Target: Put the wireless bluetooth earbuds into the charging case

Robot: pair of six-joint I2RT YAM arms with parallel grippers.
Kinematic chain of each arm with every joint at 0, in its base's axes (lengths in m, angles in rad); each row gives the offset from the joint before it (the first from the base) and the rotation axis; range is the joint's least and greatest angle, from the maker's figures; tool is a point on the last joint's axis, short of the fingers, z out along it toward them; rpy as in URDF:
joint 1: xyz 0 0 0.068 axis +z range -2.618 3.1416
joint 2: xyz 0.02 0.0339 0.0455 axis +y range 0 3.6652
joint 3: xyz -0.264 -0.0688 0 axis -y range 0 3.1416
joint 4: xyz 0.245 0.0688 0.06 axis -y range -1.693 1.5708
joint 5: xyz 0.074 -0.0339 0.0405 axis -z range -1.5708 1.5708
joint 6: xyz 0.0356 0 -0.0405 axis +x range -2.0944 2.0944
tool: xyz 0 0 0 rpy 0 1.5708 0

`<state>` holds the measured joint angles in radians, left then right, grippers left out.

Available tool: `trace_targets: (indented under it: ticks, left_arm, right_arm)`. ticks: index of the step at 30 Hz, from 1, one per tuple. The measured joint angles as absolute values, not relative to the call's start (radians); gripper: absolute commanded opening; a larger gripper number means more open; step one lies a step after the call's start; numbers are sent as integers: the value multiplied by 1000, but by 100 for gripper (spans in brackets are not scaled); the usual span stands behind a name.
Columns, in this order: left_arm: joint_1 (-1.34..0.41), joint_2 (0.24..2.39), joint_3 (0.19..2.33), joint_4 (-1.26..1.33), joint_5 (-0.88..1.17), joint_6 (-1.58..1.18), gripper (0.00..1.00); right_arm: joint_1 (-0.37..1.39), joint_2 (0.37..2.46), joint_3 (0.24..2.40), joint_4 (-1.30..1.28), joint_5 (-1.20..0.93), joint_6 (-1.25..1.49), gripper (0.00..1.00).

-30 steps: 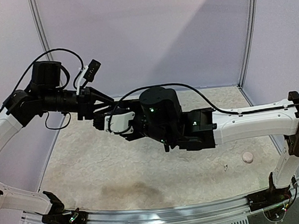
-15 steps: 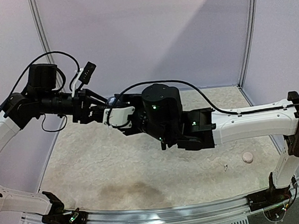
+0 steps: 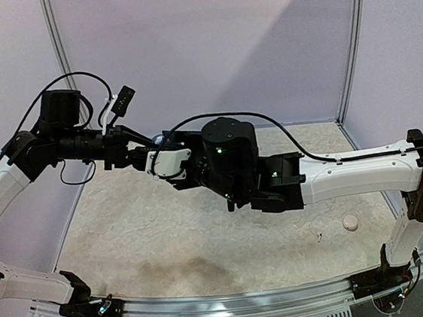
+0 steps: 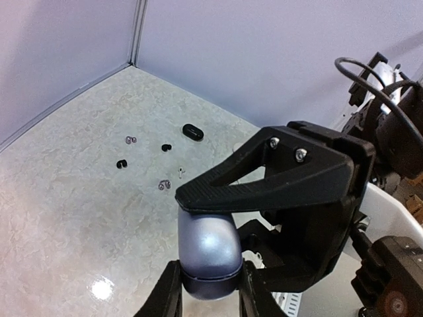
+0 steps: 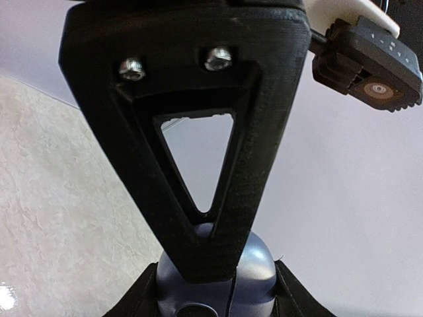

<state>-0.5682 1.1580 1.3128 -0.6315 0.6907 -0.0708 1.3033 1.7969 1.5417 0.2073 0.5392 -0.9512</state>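
Case: silvery-blue pebble-shaped charging case (image 4: 208, 247), held up in the air between the two arms, well clear of the surface. A seam shows in the right wrist view with no gap, so the lid looks shut.
Left gripper: left gripper (image 4: 210, 294) is closed on the case, one finger pressed to each flank.
Right gripper: right gripper (image 5: 215, 300) is clamped on the same case from the opposite side, crosswise to the left's pinch. One of its black triangular fingers lies across the top of the case in the left wrist view.
Why two grips: my reading is that one arm steadies the shell so the other can work the lid. A smooth, rounded pebble would likely twist in a single pinch.
Earbuds: tiny black, silvery and white bean-like earbuds (image 4: 166, 147) lie loose on the pale mottled table (image 3: 204, 235), scattered toward a wall corner. They are well apart from the case and none is held.
Nearby: small black oval pod (image 4: 192, 131) lies just beyond the buds. I cannot tell whether it is another case.
Progress: early, judging by the layout; nothing is seated.
Risk: the case may slip if either arm lets go before the other is secure.
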Motion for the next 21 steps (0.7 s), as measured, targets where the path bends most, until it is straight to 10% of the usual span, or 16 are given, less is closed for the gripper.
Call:
trace_targets:
  ticks: [6,12,21]
  left_arm:
    - [-568,1159,1313,-626,691,-70,0]
    - [-569,1155,1297,-601,703,-65,0]
    - [-572,1101,1260,-596,719,83,0]
  right_arm:
    - [1303,1797,1542,208,540,-951,35]
    - [1302,1797,1542,223,546,-938,98]
    - [1258,1731,1545,9,371,-700,99]
